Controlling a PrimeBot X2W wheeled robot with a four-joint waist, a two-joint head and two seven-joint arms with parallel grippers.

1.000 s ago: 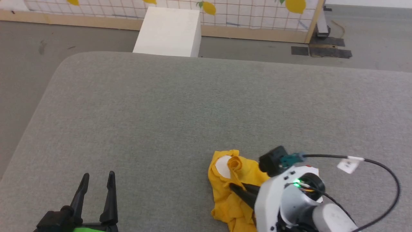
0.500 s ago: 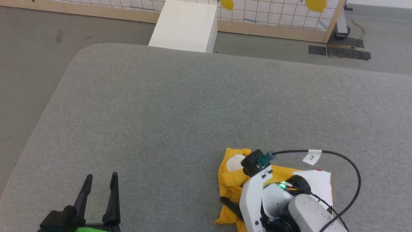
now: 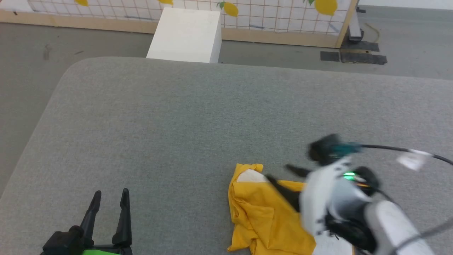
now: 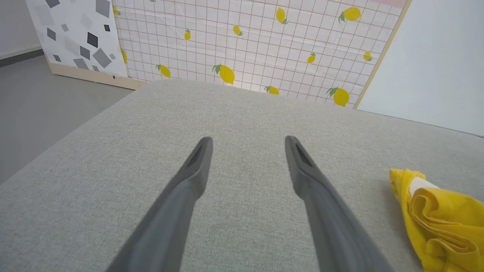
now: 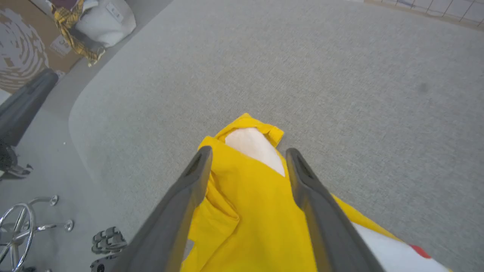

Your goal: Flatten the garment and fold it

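Crumpled mustard-yellow cotton T-shirt with a white print patch lies bunched at front right of the grey fabric tabletop. Right gripper sits over it, fingers spread, pinching nothing. Left gripper at front left, well apart, fingers spread, empty.

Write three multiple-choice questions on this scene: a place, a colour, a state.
1. Where on the grey pad lies the garment? A) near side, robot's right; B) far left corner; C) middle.
2. The lemons on the grid wall are: A) red; B) yellow; C) blue.
3. The right jaws are: A) shut on the garment; B) shut, empty; C) open.
1 A: the head view shows it low, right of middle. 2 B: yellow in the left wrist view. 3 C: the fingers stand apart over the garment.
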